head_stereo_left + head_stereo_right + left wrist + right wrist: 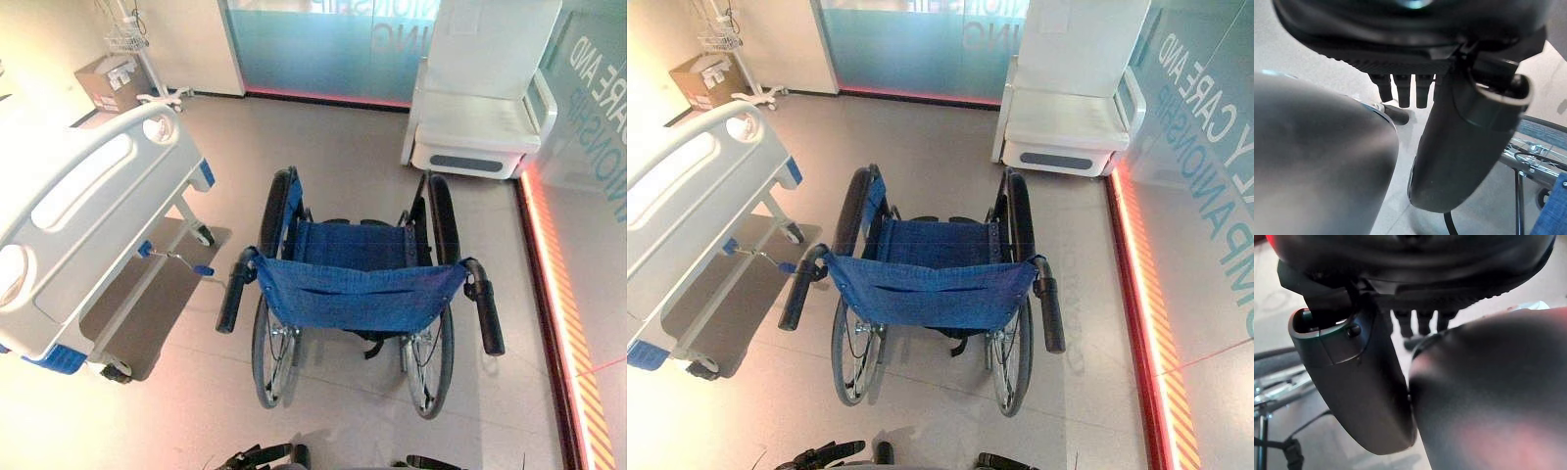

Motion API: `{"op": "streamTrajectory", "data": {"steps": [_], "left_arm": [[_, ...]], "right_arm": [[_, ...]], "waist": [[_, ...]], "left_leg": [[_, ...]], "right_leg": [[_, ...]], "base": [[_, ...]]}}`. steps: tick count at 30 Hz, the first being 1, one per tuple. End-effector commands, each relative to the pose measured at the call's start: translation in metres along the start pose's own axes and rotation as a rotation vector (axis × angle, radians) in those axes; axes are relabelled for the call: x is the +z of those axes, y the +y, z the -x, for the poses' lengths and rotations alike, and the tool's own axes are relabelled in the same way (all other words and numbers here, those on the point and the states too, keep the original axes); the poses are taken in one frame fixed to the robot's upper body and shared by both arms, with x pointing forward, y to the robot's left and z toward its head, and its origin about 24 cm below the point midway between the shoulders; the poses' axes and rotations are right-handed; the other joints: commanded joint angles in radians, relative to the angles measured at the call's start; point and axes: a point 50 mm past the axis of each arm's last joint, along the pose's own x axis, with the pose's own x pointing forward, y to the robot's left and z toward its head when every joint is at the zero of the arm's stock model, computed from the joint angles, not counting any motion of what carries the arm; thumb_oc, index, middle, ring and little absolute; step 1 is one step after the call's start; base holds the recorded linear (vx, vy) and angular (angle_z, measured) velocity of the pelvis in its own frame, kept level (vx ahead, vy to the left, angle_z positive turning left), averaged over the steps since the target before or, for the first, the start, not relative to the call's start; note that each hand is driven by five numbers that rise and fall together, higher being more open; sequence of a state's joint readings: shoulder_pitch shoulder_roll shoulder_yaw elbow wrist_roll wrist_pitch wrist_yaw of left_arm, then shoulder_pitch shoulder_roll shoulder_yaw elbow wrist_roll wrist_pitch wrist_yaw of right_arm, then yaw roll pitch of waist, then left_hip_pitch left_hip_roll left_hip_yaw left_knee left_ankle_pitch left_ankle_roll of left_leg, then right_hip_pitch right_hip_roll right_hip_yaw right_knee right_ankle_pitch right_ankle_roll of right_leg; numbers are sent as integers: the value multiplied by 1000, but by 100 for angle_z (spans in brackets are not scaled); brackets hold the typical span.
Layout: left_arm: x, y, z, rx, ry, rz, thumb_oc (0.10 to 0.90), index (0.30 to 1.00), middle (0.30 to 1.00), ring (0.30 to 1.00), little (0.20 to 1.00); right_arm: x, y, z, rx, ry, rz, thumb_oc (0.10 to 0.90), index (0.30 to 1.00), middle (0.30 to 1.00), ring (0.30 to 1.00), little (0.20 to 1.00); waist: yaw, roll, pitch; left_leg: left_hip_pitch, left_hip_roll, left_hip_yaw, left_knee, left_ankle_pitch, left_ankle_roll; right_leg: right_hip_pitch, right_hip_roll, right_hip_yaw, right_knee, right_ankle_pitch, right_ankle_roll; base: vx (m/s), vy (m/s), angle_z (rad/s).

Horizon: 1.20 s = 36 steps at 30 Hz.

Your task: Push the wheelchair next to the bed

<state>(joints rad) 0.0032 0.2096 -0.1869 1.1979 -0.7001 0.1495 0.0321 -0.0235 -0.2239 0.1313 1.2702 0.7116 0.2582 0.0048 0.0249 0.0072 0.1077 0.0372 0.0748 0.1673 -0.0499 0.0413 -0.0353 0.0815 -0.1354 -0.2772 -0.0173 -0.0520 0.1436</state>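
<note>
Wheelchair: near bed foot, not alongside; handles ungrasped; left robot hand, right robot hand slack, empty; push outstanding

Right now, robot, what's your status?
Left robot hand, right robot hand open, empty. Wheelchair ahead, handles ungrasped. Bed on its left, crank jutting out between.

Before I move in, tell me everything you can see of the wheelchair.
The wheelchair stands upright on the pale floor, its back towards the camera, facing a white chair by the far wall. Blue fabric forms the seat and the sling backrest. Two large wheels have metal spokes and black tyres. Two black push handles stick out rearward, both bare. The bed lies to its left, close, with a gap between them.
</note>
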Motion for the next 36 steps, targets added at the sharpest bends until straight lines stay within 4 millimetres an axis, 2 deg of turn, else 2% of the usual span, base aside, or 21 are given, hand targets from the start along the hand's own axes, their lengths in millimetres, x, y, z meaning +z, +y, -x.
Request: {"op": "streamTrajectory", "data": {"steps": [1, 19, 27, 29, 31, 36], "left_arm": [[-5, -11, -2, -28, 45, -10, 800, 900, 900, 900, 900], [-11, -11, -2, -13, 55, 14, 800, 900, 900, 900, 900], [-6, -5, -2, 20, 23, 60, 800, 900, 900, 900, 900], [0, 0, -1, 33, -2, 105, 800, 900, 900, 900, 900], [12, 9, 0, 40, -52, 162, 800, 900, 900, 900, 900], [36, 28, 5, 72, -139, 262, 800, 900, 900, 900, 900]], "right_arm": [[-5, 8, -1, 41, 56, 65, 800, 900, 900, 900, 900], [-10, 3, -1, 23, 66, 55, 800, 900, 900, 900, 900], [-5, -3, -1, -35, 21, 33, 800, 900, 900, 900, 900], [1, -6, 0, -48, -10, -30, 800, 900, 900, 900, 900], [16, -14, 3, -56, -75, -128, 800, 900, 900, 900, 900], [46, -34, 12, -102, -223, -243, 800, 900, 900, 900, 900]], "waist": [[7, -2, 51], [3, 6, 37], [1, 8, 34], [0, 9, 34], [-4, 12, 35], [-9, 15, 36]], "left_leg": [[18, -3, 19, -15, -54, -20], [41, -4, 15, -21, -61, -22], [54, -5, 14, -25, -65, -22], [58, -4, 14, -25, -65, -24], [59, -2, 18, -24, -65, -26], [60, 1, 27, -26, -64, -25]], "right_leg": [[-29, 7, 1, -36, 67, -29], [-3, 8, 3, -46, 60, -31], [9, 9, 3, -50, 57, -31], [12, 9, 5, -50, 56, -30], [14, 9, 6, -51, 56, -28], [11, 10, 12, -53, 58, -25]], "base": [[32, 5, -1], [15, 0, 0], [0, 0, 0], [0, 0, 0], [0, 0, 0], [0, 0, 0]]}}
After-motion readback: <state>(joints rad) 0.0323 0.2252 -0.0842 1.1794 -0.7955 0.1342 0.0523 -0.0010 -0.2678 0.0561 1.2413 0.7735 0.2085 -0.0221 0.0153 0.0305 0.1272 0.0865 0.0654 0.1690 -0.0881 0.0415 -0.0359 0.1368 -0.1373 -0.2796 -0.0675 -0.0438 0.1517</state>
